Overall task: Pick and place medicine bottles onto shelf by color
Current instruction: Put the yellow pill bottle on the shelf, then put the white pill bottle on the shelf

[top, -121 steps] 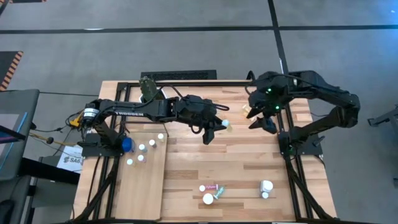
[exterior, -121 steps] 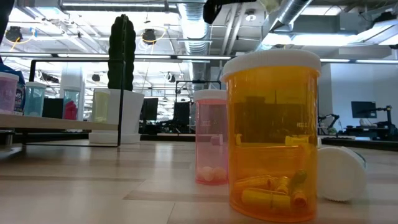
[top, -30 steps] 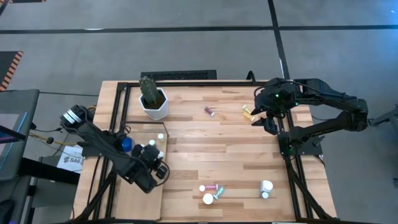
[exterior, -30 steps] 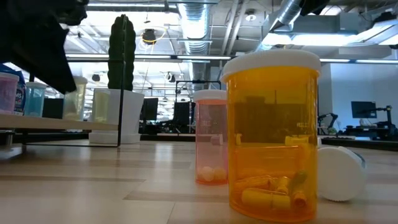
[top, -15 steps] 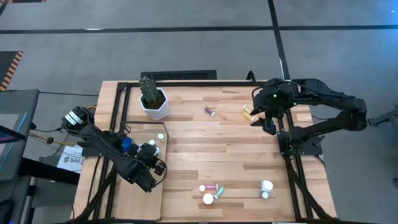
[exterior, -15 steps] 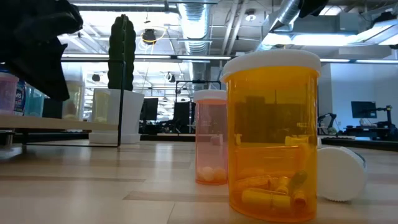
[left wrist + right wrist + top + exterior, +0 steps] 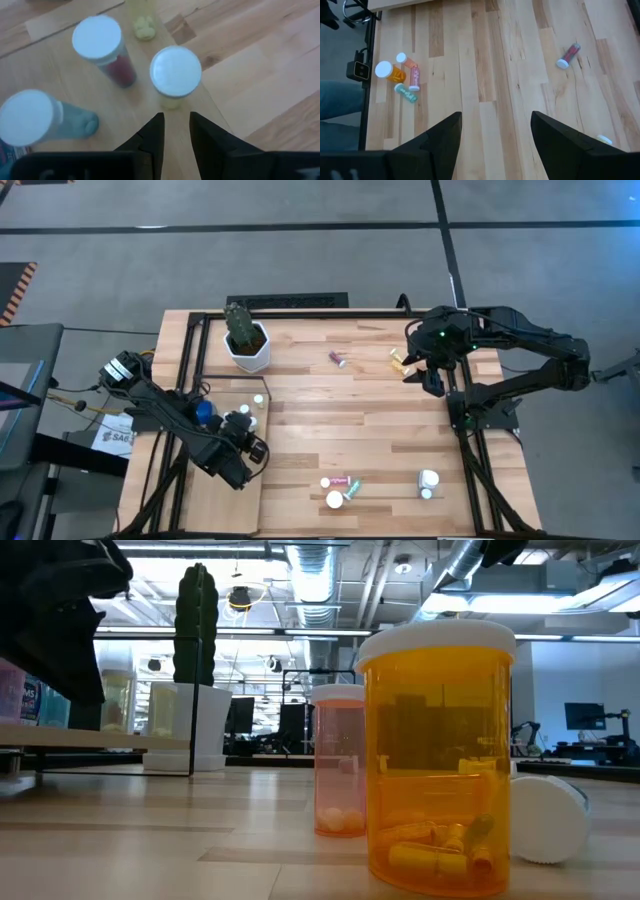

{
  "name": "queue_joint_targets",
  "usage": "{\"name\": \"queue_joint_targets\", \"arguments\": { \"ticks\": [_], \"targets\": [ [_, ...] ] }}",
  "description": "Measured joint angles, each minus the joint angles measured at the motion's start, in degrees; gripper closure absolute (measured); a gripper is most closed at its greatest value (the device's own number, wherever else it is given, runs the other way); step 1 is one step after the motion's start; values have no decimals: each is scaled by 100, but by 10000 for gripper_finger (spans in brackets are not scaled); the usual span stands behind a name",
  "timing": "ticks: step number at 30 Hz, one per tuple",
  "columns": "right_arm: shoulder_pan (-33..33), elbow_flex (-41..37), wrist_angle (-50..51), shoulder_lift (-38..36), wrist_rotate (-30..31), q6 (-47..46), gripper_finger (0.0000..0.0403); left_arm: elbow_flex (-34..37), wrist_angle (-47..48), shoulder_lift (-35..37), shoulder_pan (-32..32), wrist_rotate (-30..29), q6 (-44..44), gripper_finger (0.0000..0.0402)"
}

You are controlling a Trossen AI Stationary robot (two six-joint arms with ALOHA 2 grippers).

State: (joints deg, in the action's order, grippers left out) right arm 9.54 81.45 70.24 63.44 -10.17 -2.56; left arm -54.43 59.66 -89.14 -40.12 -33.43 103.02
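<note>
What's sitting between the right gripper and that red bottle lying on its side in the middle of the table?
Two small yellow bottles. In the right wrist view the open right gripper looks across the tabletop to the red bottle lying on its side. The high view shows the same stretch; the small yellow bottles lie just in front of the gripper, on that line.

Bright even overhead light, soft shadows, left wrist view blurred

Left gripper hovering low at the table's left side, fingers nearly closed; right gripper hanging raised at the far right, fingers spread.
</note>
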Motion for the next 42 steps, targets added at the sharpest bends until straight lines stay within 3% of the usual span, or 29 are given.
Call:
{"name": "queue_joint_targets", "arguments": {
  "ticks": [13, 22, 27, 33, 42],
  "targets": [
    [-1, 0, -95, 0, -2, -37, 143, -302, 282, 0, 0, -26, 330, 231],
    [-1, 0, -509, 0, -2, 201, 143, -1190, 638, 0, 8, -211, 79, 217],
    [0, -171, -628, -13, -2, 244, 143, -1843, 640, 0, 137, -490, -544, 216],
    [0, -1113, -596, -302, 20, -74, 143, -2726, 642, 0, 479, -962, -1808, 216],
    [148, -2264, -641, -789, 476, -1293, 143, -3762, 633, 2, 1475, -1245, -3535, 216]
  ]
}}
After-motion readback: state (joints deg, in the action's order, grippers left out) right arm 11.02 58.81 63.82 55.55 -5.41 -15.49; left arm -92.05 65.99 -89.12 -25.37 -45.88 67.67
